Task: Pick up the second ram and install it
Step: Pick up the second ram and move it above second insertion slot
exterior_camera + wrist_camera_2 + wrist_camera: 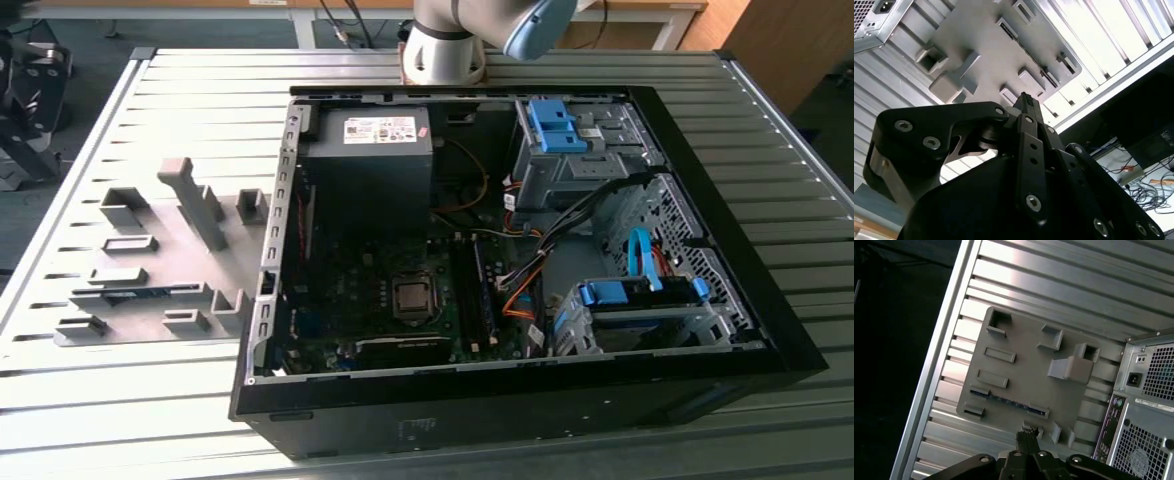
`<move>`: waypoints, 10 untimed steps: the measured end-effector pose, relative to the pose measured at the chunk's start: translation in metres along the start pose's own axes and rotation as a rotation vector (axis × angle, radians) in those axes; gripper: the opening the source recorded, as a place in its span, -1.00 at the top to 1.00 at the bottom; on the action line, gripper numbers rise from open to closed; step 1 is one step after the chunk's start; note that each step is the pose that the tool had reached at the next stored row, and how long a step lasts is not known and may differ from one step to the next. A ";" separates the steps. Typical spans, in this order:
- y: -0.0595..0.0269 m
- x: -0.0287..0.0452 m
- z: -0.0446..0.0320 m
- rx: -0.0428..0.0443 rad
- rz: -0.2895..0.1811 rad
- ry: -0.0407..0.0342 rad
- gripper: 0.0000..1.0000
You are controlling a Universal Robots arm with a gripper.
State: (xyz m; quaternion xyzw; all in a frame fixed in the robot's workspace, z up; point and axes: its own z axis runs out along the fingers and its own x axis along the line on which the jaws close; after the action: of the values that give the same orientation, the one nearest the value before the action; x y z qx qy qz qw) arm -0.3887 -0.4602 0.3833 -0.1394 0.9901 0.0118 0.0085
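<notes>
The second ram (1009, 401) stands on its long edge on the grey fixture plate (1024, 365), a thin green stick with a blue label held between two small end holders. In the exterior view the ram (140, 293) sits near the plate's front, left of the open computer case (534, 250). My gripper (1027, 432) hovers well above the plate, its tips over the plate's edge near the ram and apart from it. In both wrist views the fingertips (1024, 98) are pressed together with nothing between them.
Grey fixture blocks stand on the plate, the tallest (194, 200) at its middle. Inside the case are the power supply (374, 150), motherboard with memory slots (474, 290), cables and blue drive brackets (638, 295). The arm's base (447, 45) stands behind the case on the slatted table (134, 400).
</notes>
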 end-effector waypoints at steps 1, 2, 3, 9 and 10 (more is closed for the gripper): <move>0.0000 0.0000 0.0003 0.0003 -0.012 0.0005 0.79; 0.0000 0.0000 0.0005 0.0004 -0.027 0.0010 0.79; 0.0000 0.0000 0.0007 0.0003 -0.042 0.0014 0.79; 0.0000 0.0001 0.0023 -0.0011 -0.137 0.0035 0.79; 0.0000 0.0001 0.0025 -0.0012 -0.151 0.0038 0.79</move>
State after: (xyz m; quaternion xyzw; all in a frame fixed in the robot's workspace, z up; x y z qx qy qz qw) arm -0.3887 -0.4601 0.3808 -0.2138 0.9768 0.0115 0.0074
